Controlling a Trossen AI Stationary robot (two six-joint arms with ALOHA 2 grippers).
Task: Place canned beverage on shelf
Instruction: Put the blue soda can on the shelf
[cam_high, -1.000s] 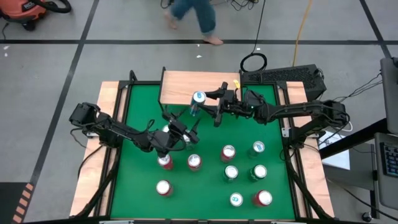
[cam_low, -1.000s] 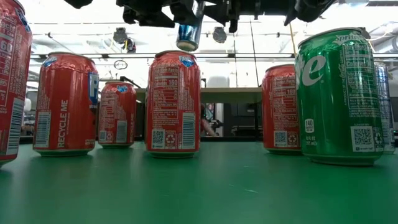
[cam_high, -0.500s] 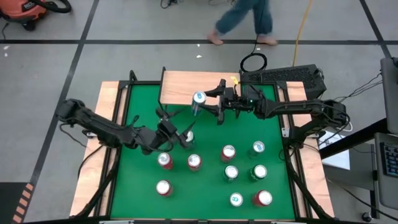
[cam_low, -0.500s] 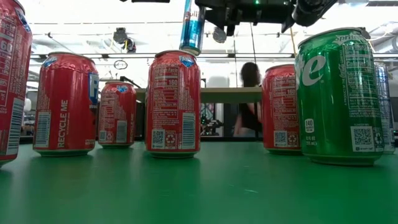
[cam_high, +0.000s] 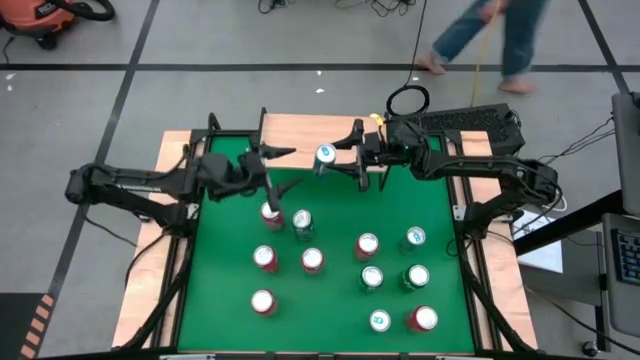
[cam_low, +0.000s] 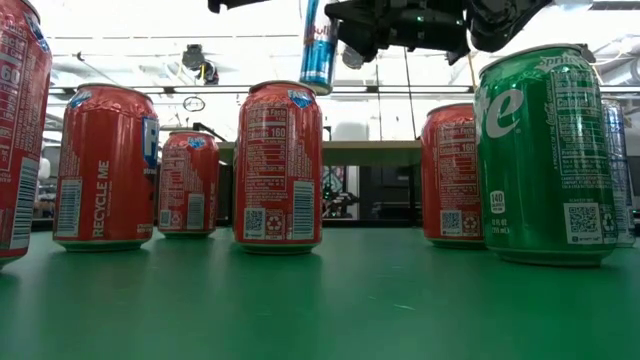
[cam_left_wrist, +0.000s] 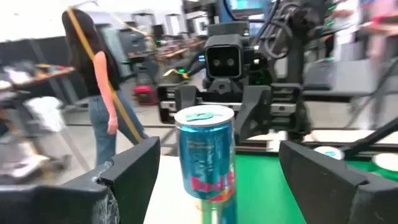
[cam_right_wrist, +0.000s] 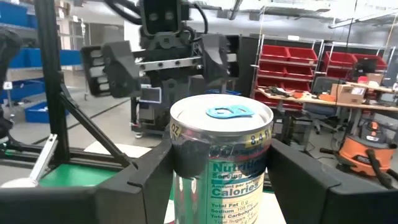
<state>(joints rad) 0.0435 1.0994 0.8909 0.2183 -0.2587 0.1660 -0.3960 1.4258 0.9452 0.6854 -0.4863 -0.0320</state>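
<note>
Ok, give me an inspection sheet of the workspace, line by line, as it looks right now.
Surface: green-topped table with wooden side strips.
Job's things: slim blue-and-silver beverage can, upright, held off the table at the edge of the light wooden plank shelf.
Clutter: eleven standing cans on the green, red ones and green ones.
Grippers: right gripper shut on the slim can; left gripper open, empty, facing that can.
Cables: yellow cable and a coiled black cable on the floor.
Surroundings: person walking beyond the table; orange vacuum.
</note>
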